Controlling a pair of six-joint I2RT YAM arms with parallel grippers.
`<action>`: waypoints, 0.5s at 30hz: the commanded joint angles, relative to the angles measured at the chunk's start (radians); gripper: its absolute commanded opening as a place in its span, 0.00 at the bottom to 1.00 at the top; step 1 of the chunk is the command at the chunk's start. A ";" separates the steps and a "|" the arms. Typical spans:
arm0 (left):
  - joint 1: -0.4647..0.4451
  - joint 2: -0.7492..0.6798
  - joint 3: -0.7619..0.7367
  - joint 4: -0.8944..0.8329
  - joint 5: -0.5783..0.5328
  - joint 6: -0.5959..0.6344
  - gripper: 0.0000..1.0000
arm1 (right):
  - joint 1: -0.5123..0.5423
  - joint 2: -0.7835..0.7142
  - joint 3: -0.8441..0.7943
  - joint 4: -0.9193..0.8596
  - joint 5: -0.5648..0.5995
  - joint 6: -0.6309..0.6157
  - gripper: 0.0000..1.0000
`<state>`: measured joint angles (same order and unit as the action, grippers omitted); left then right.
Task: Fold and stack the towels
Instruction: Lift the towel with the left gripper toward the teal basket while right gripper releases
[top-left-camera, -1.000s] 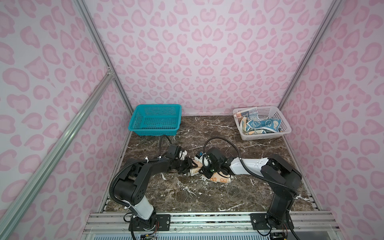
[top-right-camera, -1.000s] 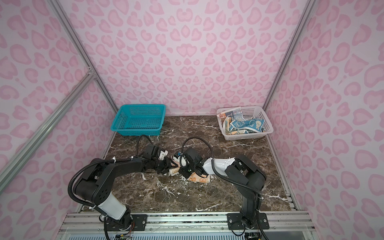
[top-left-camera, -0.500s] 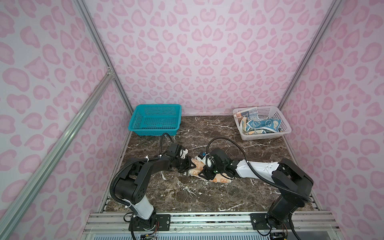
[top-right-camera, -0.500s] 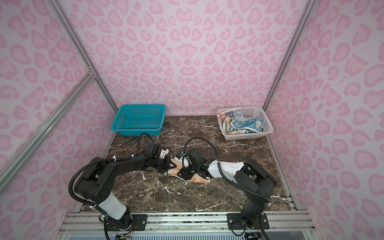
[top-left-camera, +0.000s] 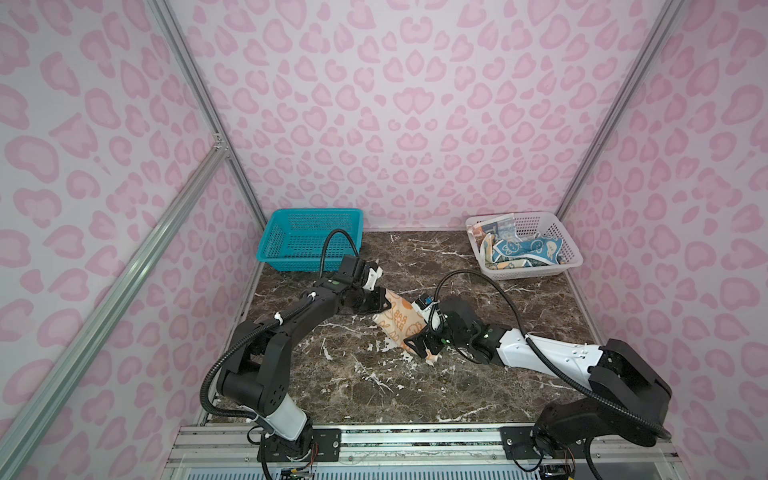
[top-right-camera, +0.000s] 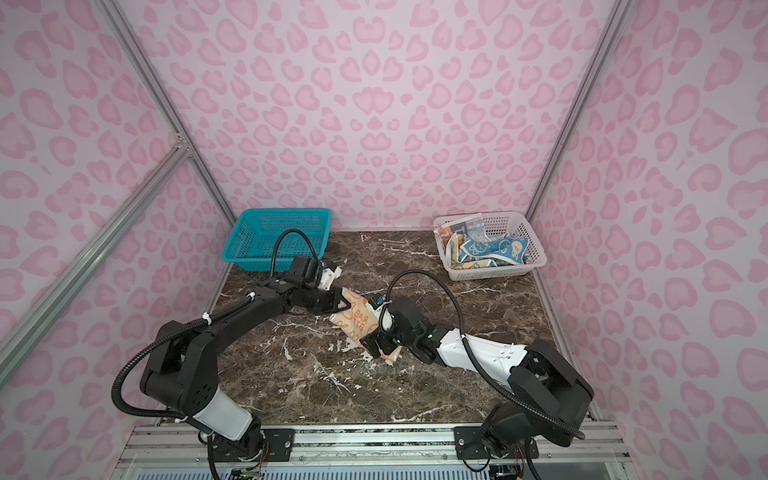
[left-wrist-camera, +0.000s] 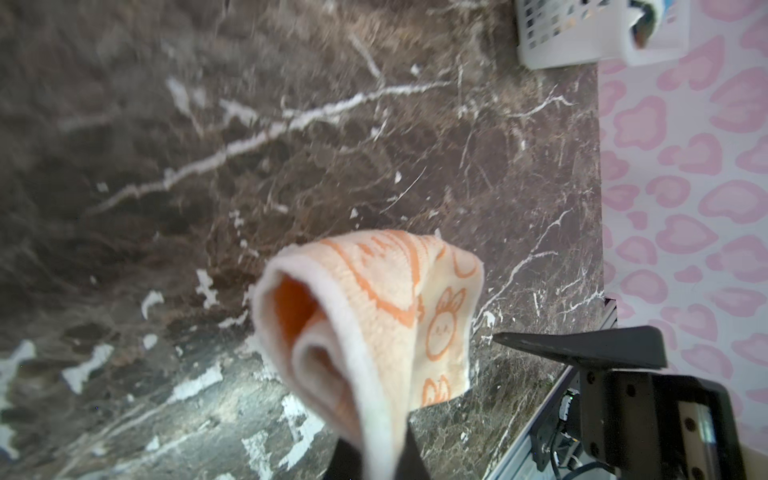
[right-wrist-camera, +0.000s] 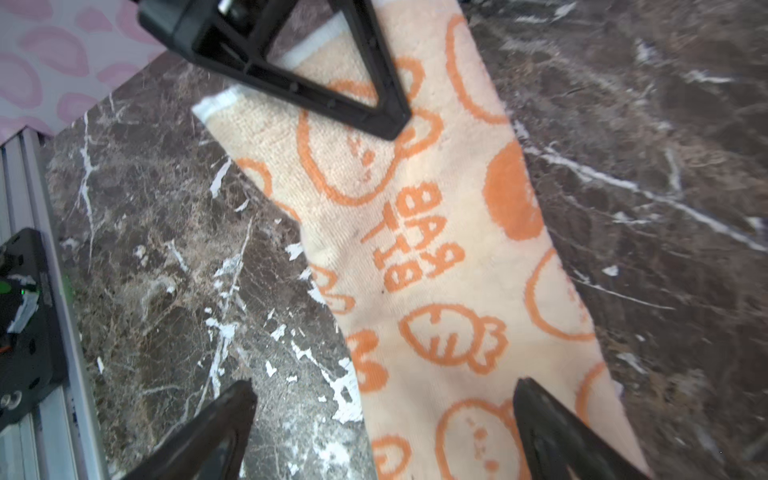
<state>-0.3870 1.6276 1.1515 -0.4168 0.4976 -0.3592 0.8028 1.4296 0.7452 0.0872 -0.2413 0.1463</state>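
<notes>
An orange-cream towel (top-left-camera: 397, 318) (top-right-camera: 355, 318) with bunnies, carrots and "RABBIT" lettering is held up as a folded strip over mid-table. My left gripper (top-left-camera: 384, 305) (top-right-camera: 343, 305) (left-wrist-camera: 374, 461) is shut on the strip's far end, which curls up from its jaws as a loop of towel (left-wrist-camera: 374, 299). My right gripper (top-left-camera: 419, 347) (top-right-camera: 376, 345) (right-wrist-camera: 384, 386) is open over the near end of the towel (right-wrist-camera: 436, 249), one finger above cloth and one above bare table. A blue towel (top-left-camera: 528, 248) (top-right-camera: 494, 248) and another patterned towel lie crumpled in the white basket.
The white mesh basket (top-left-camera: 532, 272) (top-right-camera: 494, 272) stands at the back right corner, and a teal mesh basket (top-left-camera: 291, 259) (top-right-camera: 253, 259) at the back left. Pink patterned walls close in the marble table (top-left-camera: 374, 386) on three sides; an aluminium rail runs along the front.
My right gripper has opened and let go of the towel's near end. My left gripper has closed on the far end. The right arm has risen and drawn back slightly.
</notes>
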 joint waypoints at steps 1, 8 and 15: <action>0.008 0.039 0.110 -0.099 -0.054 0.127 0.04 | -0.001 -0.032 -0.012 0.047 0.090 0.025 0.99; 0.050 0.167 0.417 -0.165 -0.086 0.208 0.04 | -0.001 -0.072 -0.016 0.071 0.176 0.049 0.99; 0.121 0.243 0.624 -0.173 -0.102 0.268 0.04 | -0.001 -0.089 -0.066 0.213 0.255 0.042 0.99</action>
<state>-0.2848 1.8523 1.7199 -0.5800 0.4095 -0.1394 0.8024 1.3407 0.6922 0.2039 -0.0406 0.1909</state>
